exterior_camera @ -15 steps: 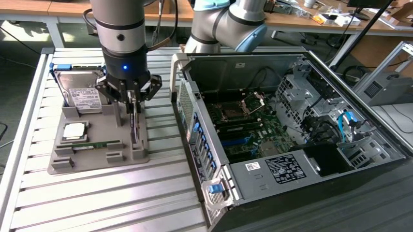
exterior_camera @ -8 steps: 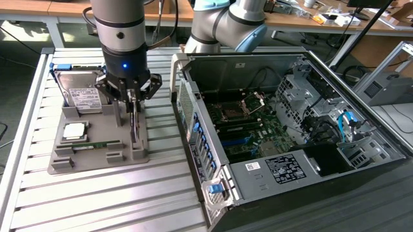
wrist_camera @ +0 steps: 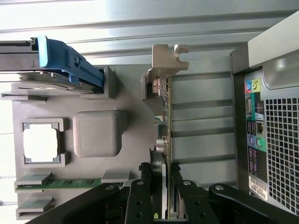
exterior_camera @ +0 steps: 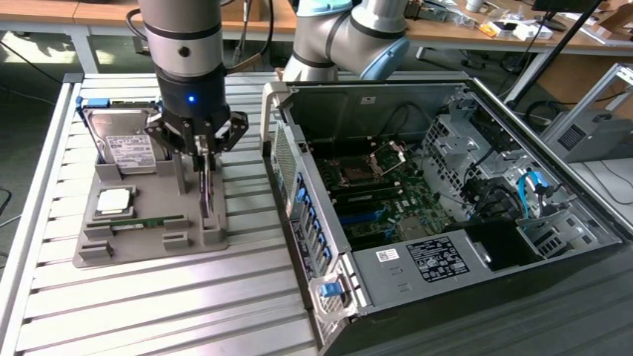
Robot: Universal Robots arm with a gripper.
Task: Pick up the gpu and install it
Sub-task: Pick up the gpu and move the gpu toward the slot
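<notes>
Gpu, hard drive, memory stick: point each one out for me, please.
gpu (wrist_camera: 168, 121), wrist view, on the card's thin edge, near its middle.
hard drive (exterior_camera: 129, 148), exterior view, on its white label.
memory stick (exterior_camera: 148, 221), exterior view, on the middle of the green strip.

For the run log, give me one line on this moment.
stage: pick | gripper: shut on gpu | gpu: on edge in gray holder | case: open, gpu not installed
</notes>
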